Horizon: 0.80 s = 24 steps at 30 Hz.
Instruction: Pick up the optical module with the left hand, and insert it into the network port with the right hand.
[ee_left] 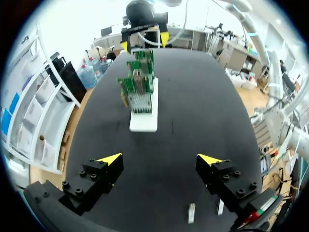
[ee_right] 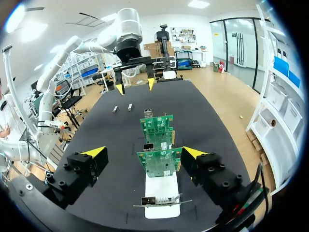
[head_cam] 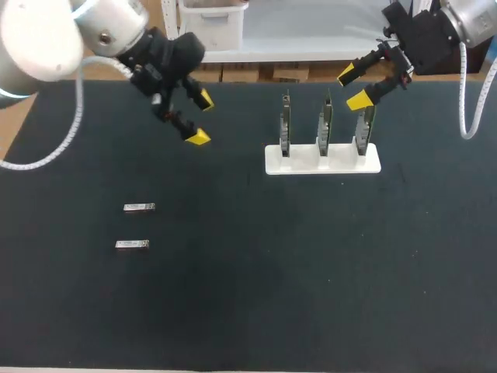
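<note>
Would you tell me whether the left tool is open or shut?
Open: the left tool shows its tips wide apart, holding nothing.

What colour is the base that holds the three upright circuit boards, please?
The base is white; the head view shows it best.

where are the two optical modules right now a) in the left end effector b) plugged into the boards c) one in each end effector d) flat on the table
d: the far optical module and the near optical module both lie flat on the table, and the left end effector hangs open and empty above it.
</note>
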Each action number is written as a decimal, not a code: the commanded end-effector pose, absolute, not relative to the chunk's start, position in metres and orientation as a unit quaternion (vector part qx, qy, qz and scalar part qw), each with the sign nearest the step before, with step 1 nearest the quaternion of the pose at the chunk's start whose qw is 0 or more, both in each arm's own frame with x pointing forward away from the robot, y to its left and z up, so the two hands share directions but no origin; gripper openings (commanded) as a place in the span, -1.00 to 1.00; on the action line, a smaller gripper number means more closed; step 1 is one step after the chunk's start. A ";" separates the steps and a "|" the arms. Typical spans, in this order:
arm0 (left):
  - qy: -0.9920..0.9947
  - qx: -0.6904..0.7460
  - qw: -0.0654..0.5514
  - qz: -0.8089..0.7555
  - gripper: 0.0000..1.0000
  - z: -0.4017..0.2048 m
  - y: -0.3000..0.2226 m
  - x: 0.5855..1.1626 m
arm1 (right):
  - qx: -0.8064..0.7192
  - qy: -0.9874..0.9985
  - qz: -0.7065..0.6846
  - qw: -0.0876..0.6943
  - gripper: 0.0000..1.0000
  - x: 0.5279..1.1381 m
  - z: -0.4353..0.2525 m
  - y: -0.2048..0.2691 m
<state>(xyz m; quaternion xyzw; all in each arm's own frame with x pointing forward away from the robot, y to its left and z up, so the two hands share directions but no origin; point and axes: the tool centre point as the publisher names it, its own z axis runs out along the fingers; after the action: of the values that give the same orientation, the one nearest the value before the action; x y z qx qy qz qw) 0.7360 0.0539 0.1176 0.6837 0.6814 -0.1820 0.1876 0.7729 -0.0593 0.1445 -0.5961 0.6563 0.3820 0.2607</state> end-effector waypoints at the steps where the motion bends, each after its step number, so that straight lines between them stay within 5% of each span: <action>1: 0.708 0.654 0.240 -0.113 1.00 0.127 0.086 0.695 | -0.596 0.657 0.380 0.263 1.00 0.771 0.145 -0.059; 24: 0.753 0.640 0.151 -0.008 1.00 0.089 0.169 0.644 | -0.596 0.657 0.380 0.263 1.00 0.771 0.145 -0.059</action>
<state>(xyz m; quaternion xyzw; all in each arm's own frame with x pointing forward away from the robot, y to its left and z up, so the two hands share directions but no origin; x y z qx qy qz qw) 0.6456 0.1704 0.0923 0.6431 0.7534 -0.0249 0.1347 0.7729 -0.0593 0.1445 -0.5961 0.6564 0.3819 0.2608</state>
